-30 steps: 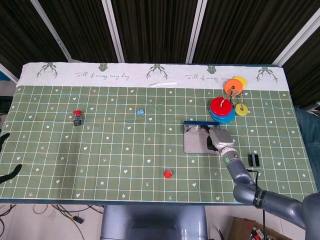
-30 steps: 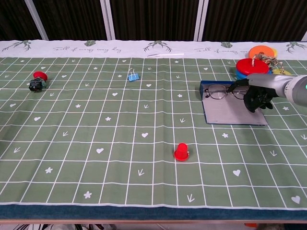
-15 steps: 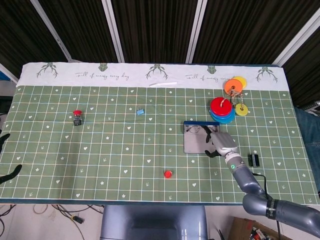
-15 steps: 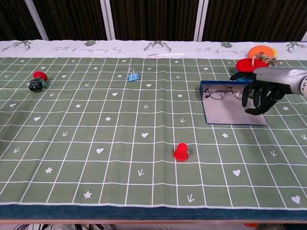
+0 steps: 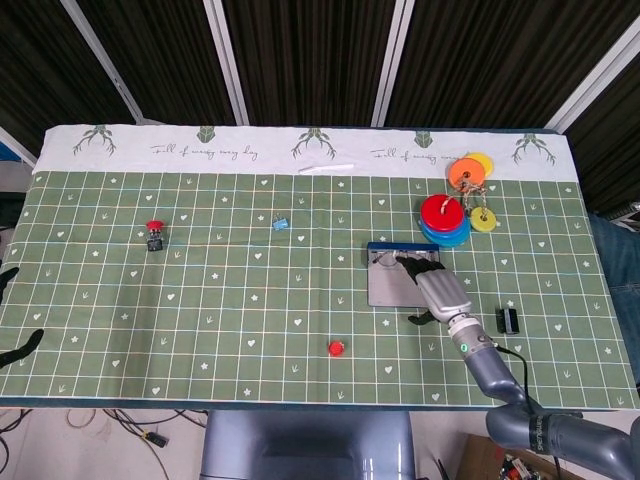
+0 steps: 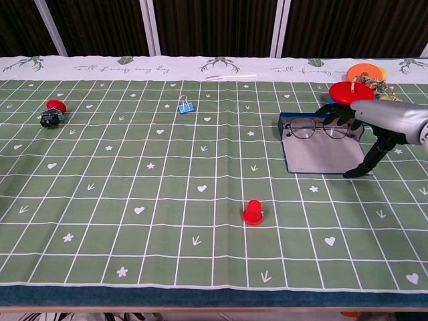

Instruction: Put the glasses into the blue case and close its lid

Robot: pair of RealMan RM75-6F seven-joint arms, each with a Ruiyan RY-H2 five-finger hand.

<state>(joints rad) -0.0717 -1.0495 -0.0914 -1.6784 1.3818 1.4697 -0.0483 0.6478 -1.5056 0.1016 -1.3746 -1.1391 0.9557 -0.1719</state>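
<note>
Reaching: the right hand (image 6: 374, 127) hovers over the blue case (image 6: 321, 155) at right of centre, fingers spread wide, holding nothing.
Glasses: the glasses (image 6: 317, 128) lie folded in the open case, along its far edge.
Left hand: the left hand (image 5: 12, 318) shows only dark fingertips at the left frame edge; state cannot be told.
Bench: a red cap (image 6: 253, 212) stands nearer the front edge.

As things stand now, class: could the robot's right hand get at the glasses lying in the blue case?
Probably yes. The right hand hangs open at the right end of the blue case, fingers spread beside the glasses, and nothing lies between them.
</note>
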